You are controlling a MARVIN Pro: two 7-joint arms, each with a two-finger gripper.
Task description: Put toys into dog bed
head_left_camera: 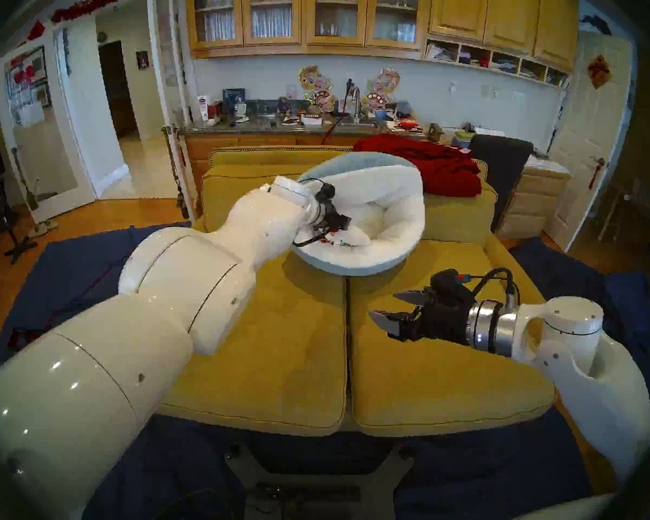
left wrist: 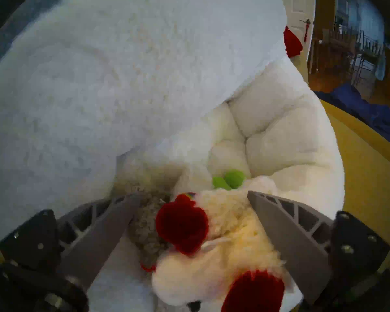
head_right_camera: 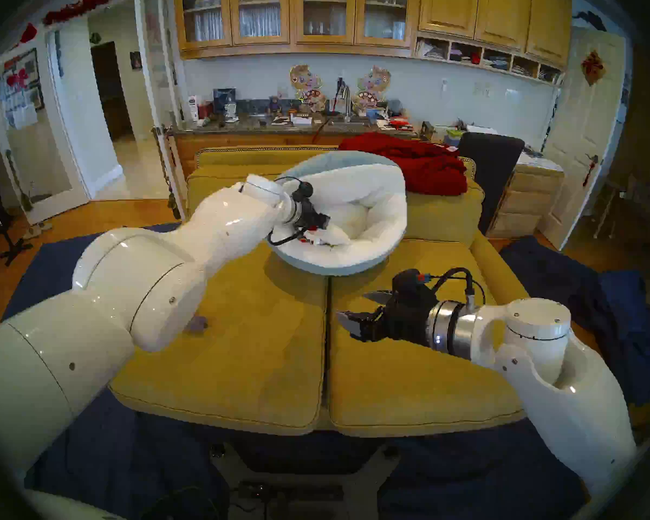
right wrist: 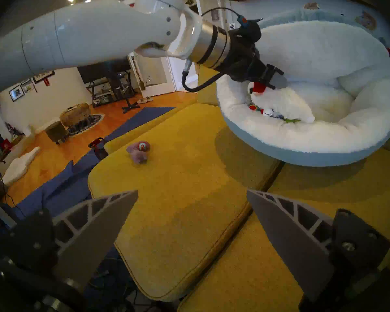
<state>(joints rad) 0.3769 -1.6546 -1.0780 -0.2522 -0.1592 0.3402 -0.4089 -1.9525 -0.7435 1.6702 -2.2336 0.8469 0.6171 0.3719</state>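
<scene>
Mustard sofa cushions (right wrist: 185, 205) carry the dog bed (right wrist: 324, 151). Left hand (left wrist: 190, 205) sits inside the bed, fingers spread wide around the white red-footed lamb (left wrist: 230, 237) — released, resting on fleece. Withdraw straight back, clear of the plush. Beside the lamb lie the grey-beige plush (left wrist: 144, 228) and green cactus (left wrist: 230, 179). Outside the bed, the purple-grey plush (right wrist: 138, 152) remains on the cushion. Right hand (right wrist: 191, 205) is wide, empty.

We see the left arm (head_left_camera: 188, 283) stretched forward, its wrist angled down, left gripper (left wrist: 191, 217) jaws spread wide. The right arm (head_left_camera: 586, 365) is bent, right gripper (right wrist: 191, 214) open, apparently tilted slightly downward.
</scene>
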